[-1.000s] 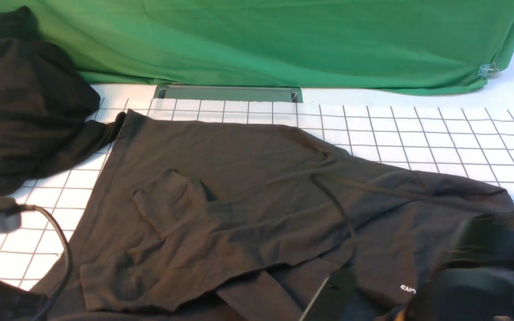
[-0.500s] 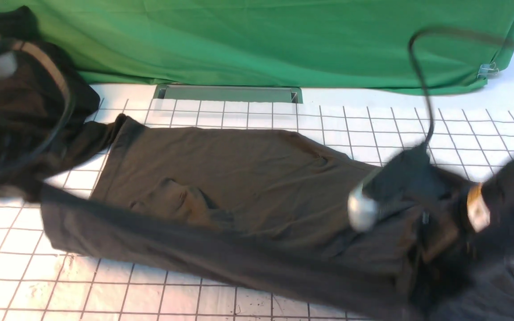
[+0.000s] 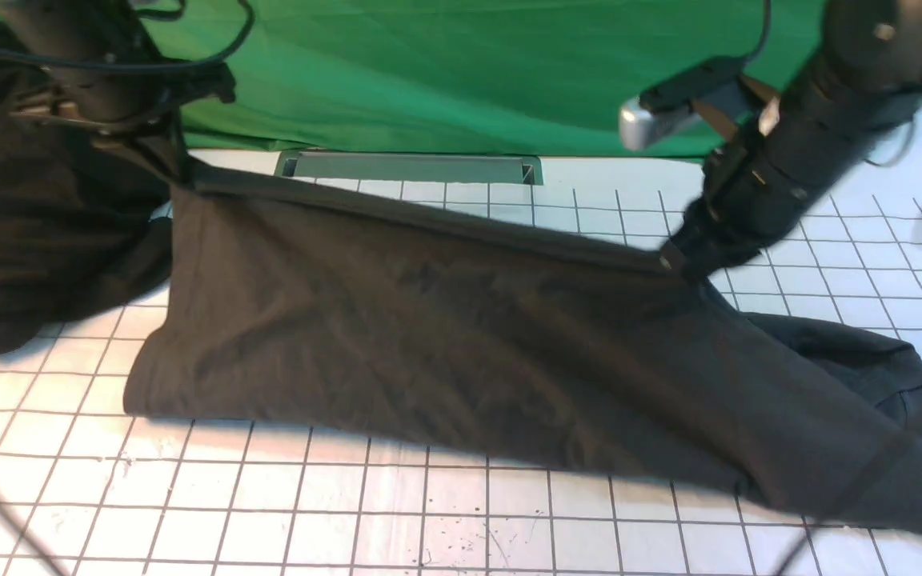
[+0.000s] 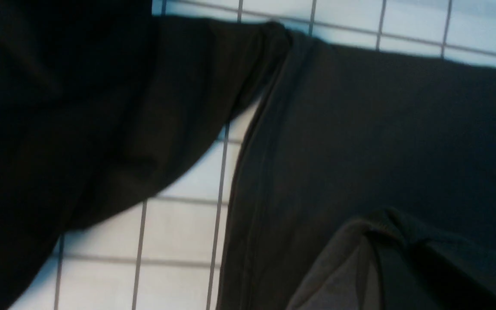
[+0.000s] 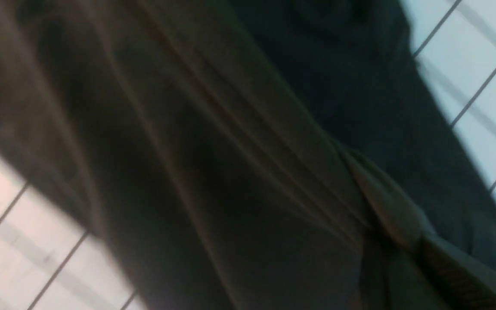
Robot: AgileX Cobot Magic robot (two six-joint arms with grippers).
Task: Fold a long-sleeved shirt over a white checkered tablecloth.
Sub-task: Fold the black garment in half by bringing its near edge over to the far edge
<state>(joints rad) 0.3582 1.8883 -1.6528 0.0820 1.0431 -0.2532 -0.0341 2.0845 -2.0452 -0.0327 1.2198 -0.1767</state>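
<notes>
Front view: shirt (image 3: pixel 461 336) is held up along its near edge, stretched taut between both arms. Left gripper (image 3: pixel 178 172) sits at the far left, jaws closed on one end of that edge. Right gripper (image 3: pixel 679 264) sits on the right and lower, jaws closed on the other end, so the held edge slopes down from left to right. The rest of the shirt hangs from this edge as a wide sheet and its far edge lies on the tablecloth (image 3: pixel 349 512). The right end of the shirt trails off bunched toward the near right corner. No print visible on the facing side.

A separate dark garment (image 3: pixel 21 240) lies heaped at far left, touching or just beside the shirt's left end, can't tell which. Green backdrop (image 3: pixel 469 80) hangs behind, with a grey slot (image 3: pixel 409 166) at its base.

Left wrist view: stitched shirt hem (image 4: pixel 252 172) runs across the grid cloth (image 4: pixel 179 228), dark garment (image 4: pixel 58 107) beside it. Right wrist view is blurred: cloth creases (image 5: pixel 230 150) converge toward the pinch point, fingertips themselves not clear.
</notes>
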